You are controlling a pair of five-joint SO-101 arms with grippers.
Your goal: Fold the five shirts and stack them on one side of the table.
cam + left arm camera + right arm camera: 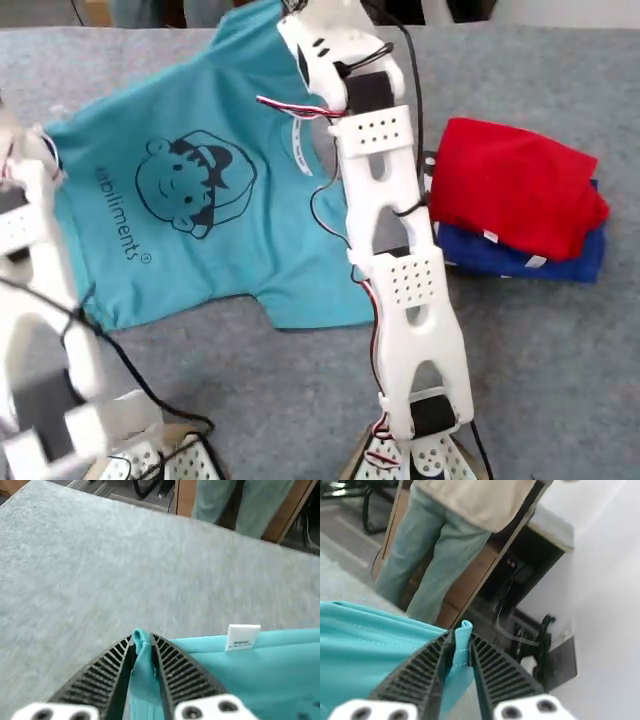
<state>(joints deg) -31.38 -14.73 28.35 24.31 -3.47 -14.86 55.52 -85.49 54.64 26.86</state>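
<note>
The grey desk (560, 380) carries everything. Across its left and middle part in the high view lies the teal shirt (200, 230), spread out, its far side held up off the desk, with its dark cartoon face print up, one sleeve toward the near edge and the collar end under the right arm.

The right arm (400, 270) stretches from the near edge over the shirt's right side to its far corner. The left arm (40, 300) stands at the left edge of the desk, beside the shirt's left end.

To the right of the right arm, apart from the teal shirt, sits a folded red shirt (515, 185) on top of a folded blue shirt (520, 258); the blue one shows along the near and right sides below the red.

The left pincer (142, 645) is clenched on a bunched edge of the teal shirt, with the cloth sticking up between its black ribbed fingers (175, 667), well above the desk. The right pincer (461, 647) likewise grips a pinch of teal cloth between its fingers (492, 665).

A small white label (243, 636) stands up from the shirt's edge near the left pincer.
</note>
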